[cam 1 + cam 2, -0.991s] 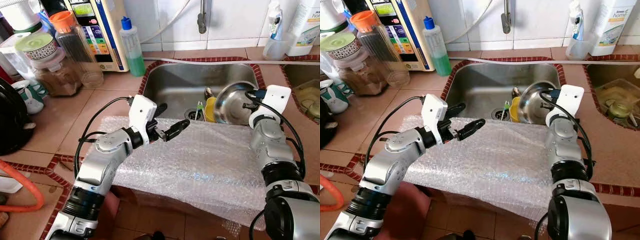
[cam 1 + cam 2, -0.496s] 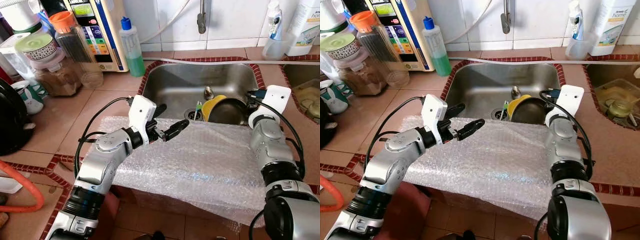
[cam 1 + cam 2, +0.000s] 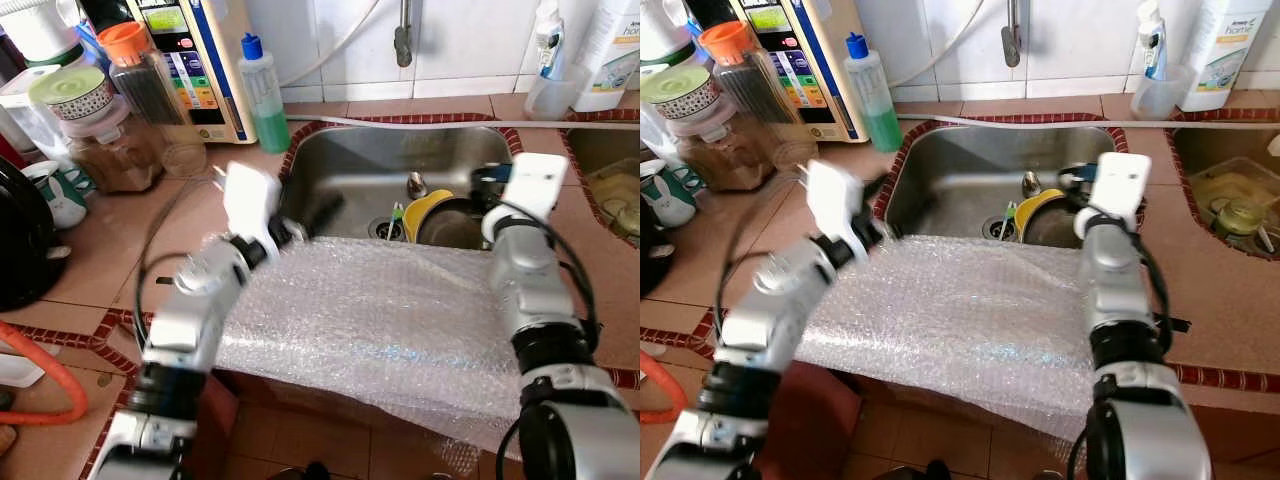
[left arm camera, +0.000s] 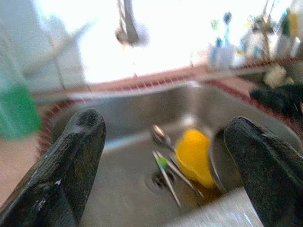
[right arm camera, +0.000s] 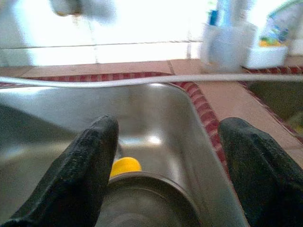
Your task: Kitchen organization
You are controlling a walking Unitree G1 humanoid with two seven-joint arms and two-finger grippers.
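Observation:
A steel sink [image 3: 360, 165] holds a steel bowl [image 3: 455, 222], a yellow cup [image 3: 420, 210], a spoon [image 4: 161, 135] and a green-tipped utensil [image 4: 163, 165]. A sheet of bubble wrap [image 3: 380, 320] covers the counter's front edge and the sink's near rim. My left gripper [image 3: 318, 214] is blurred at the sink's left rim; its wrist view shows the left gripper [image 4: 165, 127] open, facing the drain. My right gripper [image 3: 480, 186] hovers over the sink's right side. The right gripper [image 5: 165, 137] is open, empty, just above the bowl [image 5: 142, 198].
A green soap bottle [image 3: 265, 95], jars [image 3: 140, 90] and a microwave oven [image 3: 195, 60] crowd the counter at back left. A black kettle [image 3: 25, 235] sits far left. The faucet [image 3: 403, 35] hangs over the sink. A second basin [image 3: 610, 185] lies at right.
The steel bowl stood on edge at my right gripper a second ago and now lies in the sink. My left arm has swung left and back toward the sink's left rim.

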